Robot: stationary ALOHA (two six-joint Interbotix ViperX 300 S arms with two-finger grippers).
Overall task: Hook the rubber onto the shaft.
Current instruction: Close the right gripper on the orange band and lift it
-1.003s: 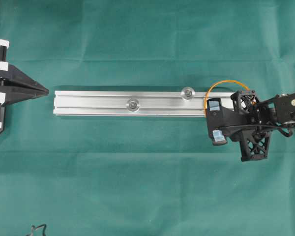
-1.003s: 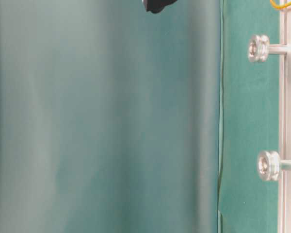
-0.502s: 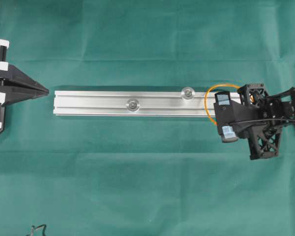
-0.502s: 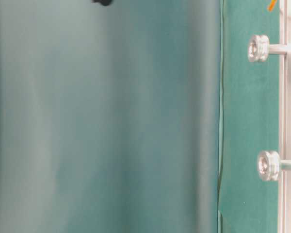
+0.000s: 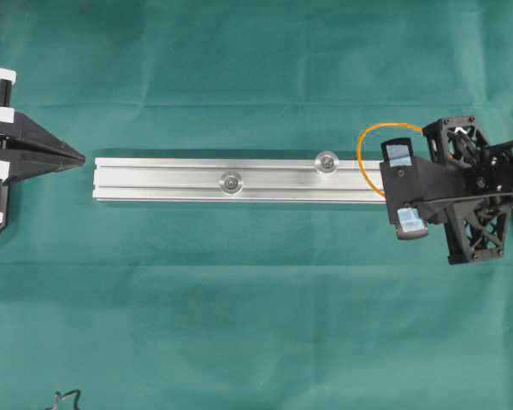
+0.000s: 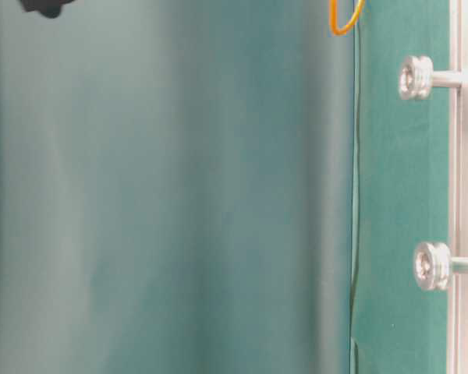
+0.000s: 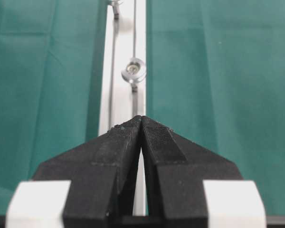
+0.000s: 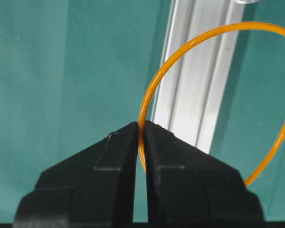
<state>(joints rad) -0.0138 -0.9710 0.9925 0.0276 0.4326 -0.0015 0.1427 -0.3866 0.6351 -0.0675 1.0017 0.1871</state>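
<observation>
Right gripper point(image 8: 141, 127) pinches rubber point(image 8: 190, 45) at tips; loop arcs ahead over rail point(image 8: 199, 85) end. Left gripper point(image 7: 141, 119) closed, empty.

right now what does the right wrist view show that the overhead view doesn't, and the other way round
Only the right wrist view shows the right gripper with its jaws pinched shut on the rubber. Only the overhead view shows the whole rail, both shafts and the left gripper beyond the rail's far end. Both show the orange loop over the rail's end, hooked on no shaft.
</observation>
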